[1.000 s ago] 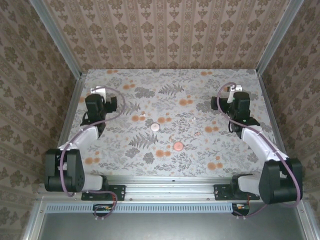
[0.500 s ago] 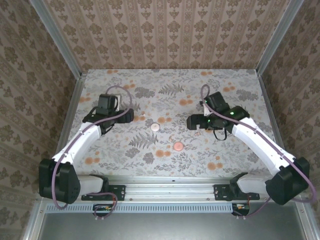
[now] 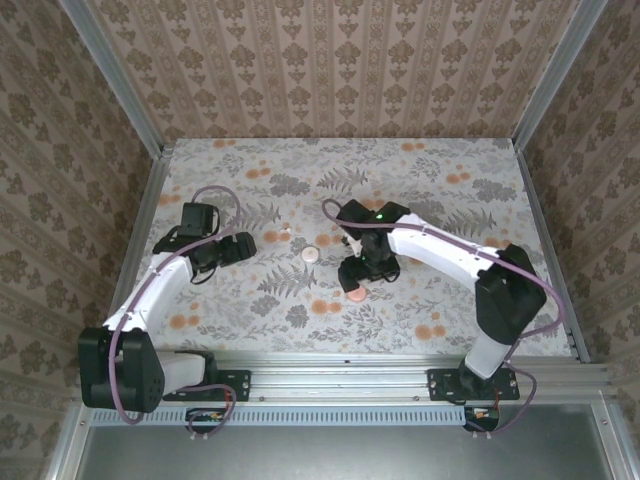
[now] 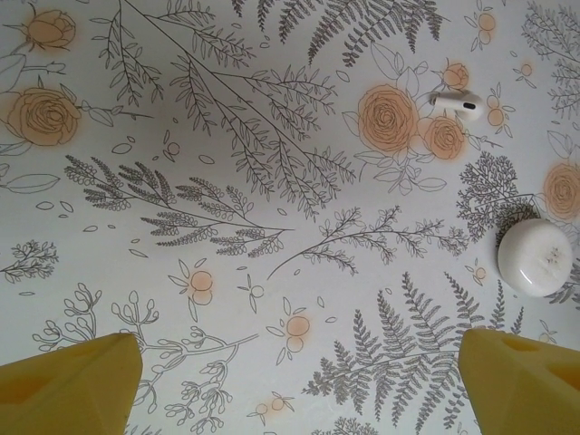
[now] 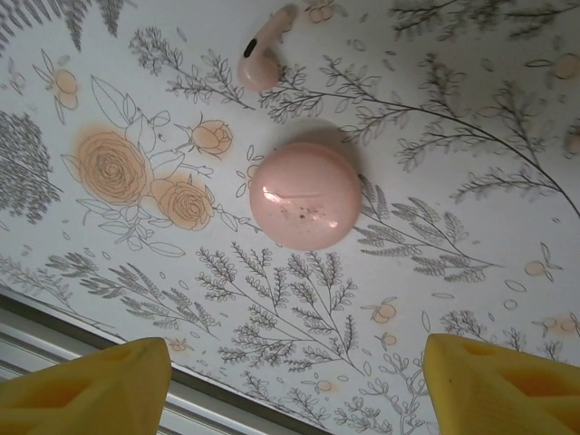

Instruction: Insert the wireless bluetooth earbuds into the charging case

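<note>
My left gripper (image 4: 299, 385) stands wide open, empty. I see my right gripper (image 5: 290, 381) partly open, empty, over the pink round case (image 5: 305, 195).

Floral-print table (image 3: 250, 300) between brown damask-papered walls (image 3: 330, 70), aluminium frame rails (image 3: 340, 365) at the near edge.

So there's a white earbud (image 4: 453, 101) lying on its side in the upper right of the left wrist view. Its stem points left and it's just beside the printed roses. Lower down by the right edge, apart from it, sits a round white case (image 4: 535, 256), lying flat, smooth and a bit speckled. In the right wrist view the other earbud (image 5: 263, 56) is at top centre, looks pinkish, stem angled up to the right. Just below it, not touching, is a domed pink case (image 5: 305, 195), glossy, roughly mid-frame.
</note>
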Controlling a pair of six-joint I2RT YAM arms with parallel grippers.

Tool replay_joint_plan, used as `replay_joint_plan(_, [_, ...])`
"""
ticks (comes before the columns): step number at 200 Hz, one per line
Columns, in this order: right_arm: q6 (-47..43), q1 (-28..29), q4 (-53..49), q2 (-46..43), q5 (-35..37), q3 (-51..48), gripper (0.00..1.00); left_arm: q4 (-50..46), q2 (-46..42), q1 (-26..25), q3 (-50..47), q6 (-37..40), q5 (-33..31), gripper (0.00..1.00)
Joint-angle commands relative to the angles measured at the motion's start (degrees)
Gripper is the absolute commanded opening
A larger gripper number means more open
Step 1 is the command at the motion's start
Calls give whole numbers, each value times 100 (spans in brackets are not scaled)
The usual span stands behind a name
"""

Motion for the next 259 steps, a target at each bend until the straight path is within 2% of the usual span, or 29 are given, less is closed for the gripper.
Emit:
replay_joint_plan(1, [-369, 56, -261, 389, 130, 243, 74, -161, -138, 96, 3, -45, 131, 92])
replay_joint_plan(67, [-738, 156, -149, 1117, 291, 434, 74, -46, -531, 168, -257, -157, -95, 92])
replay_joint_plan(139, [-907, 223, 37, 1540, 376, 548, 74, -98, -629, 194, -326, -159, -58, 92])
replay_joint_plan(162, [-886, 245, 141, 1613, 354, 534, 69, -108, -666, 194, -327, -155, -62, 92])
replay_joint_plan(215, [-877, 279, 255, 1796, 408, 511, 67, -169, -698, 194, -332, -155, -62, 92])
replay_joint_plan(259, [-837, 295, 320, 1789, 550, 421, 55, -162, -714, 194, -326, -180, -75, 92])
